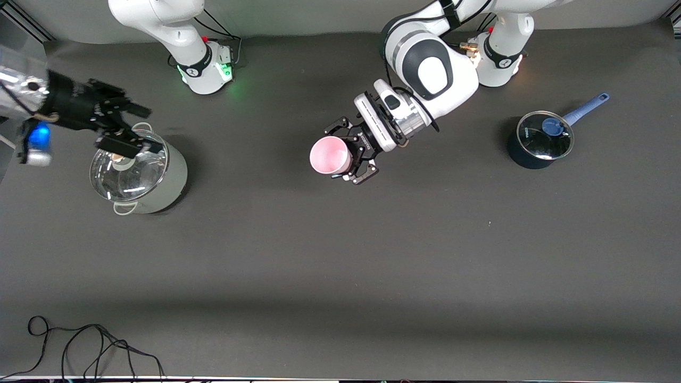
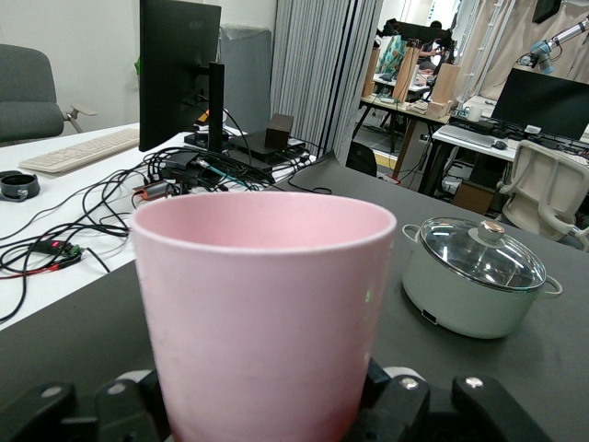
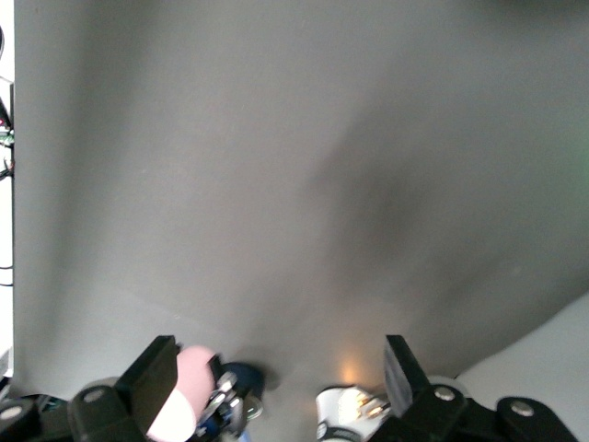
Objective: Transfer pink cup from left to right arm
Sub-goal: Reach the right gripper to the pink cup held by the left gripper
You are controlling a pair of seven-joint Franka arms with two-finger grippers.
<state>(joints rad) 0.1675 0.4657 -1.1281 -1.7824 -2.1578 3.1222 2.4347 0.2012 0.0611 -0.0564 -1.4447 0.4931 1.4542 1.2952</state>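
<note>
Front view: the left pincer (image 1: pixel 355 154) pinches the pink cup (image 1: pixel 330 155) by its sides, tipped sideways over the middle of the worktop (image 1: pixel 340 255). The right pincer (image 1: pixel 123 130) hangs over the lidded grey-green pot (image 1: pixel 139 171), well apart from the cup.

Left wrist view: the cup (image 2: pixel 262 308) sits clamped between the claws, the pot (image 2: pixel 476 276) past it.

Right wrist view: the right pincer (image 3: pixel 281 378) is spread and empty.

Pick-up looks done; the handover itself remains.
</note>
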